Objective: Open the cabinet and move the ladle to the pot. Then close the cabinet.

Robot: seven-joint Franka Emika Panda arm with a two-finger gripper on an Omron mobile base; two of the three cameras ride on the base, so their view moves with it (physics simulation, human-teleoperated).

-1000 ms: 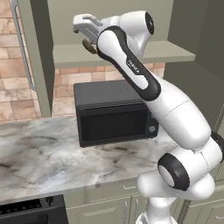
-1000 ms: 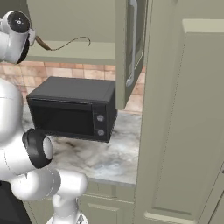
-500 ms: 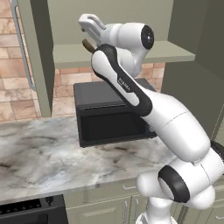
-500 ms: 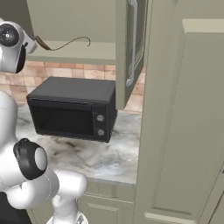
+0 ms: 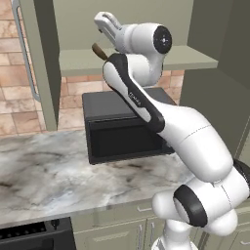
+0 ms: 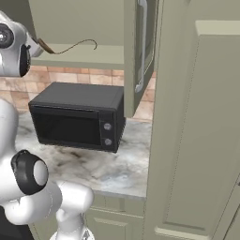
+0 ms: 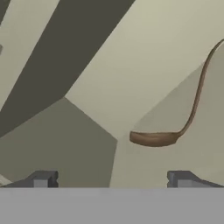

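Ladle [image 7: 154,139], cabinet [image 6: 140,51] shelf.
We hold the end effector [image 7: 111,179] open, empty, facing the bowl end to approach it.

Left base view: from behind the arm's left, facing the open cabinet [image 5: 136,61] and microwave [image 5: 122,127]. Right base view: from behind-right, sharing the cabinet shelf, microwave and counter [image 6: 117,161]. Hand view: close, inside the cabinet, facing the ladle [image 7: 175,127].
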